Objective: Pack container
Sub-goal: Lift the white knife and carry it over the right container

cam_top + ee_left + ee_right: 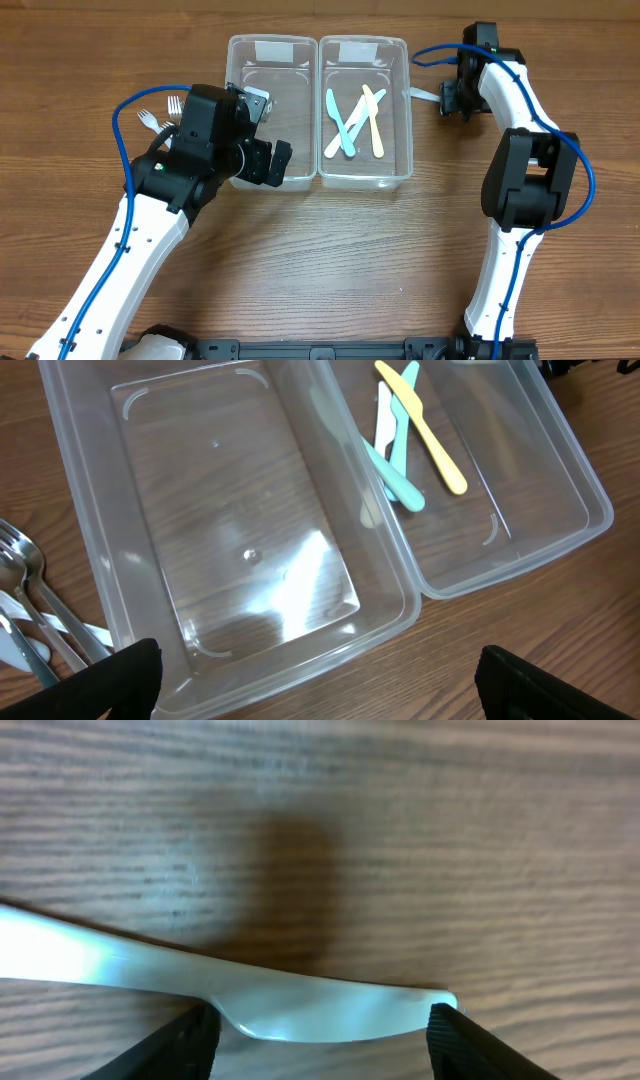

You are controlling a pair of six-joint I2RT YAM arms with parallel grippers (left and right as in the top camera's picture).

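Two clear plastic containers stand side by side at the back. The left container (237,110) is empty and also shows in the left wrist view (90,540). The right container (408,120) holds four plastic knives (350,120), two teal, one white and one yellow, seen too in the left wrist view (400,440). My left gripper (270,165) is open and empty over the left container's front edge (320,690). My right gripper (447,100) is open, low over a pale plastic knife (330,1005) lying on the table just right of the right container, one finger near each end of its blade.
Several metal forks (160,115) lie on the table left of the left container, partly under my left arm, and show in the left wrist view (30,600). The table is brown wood.
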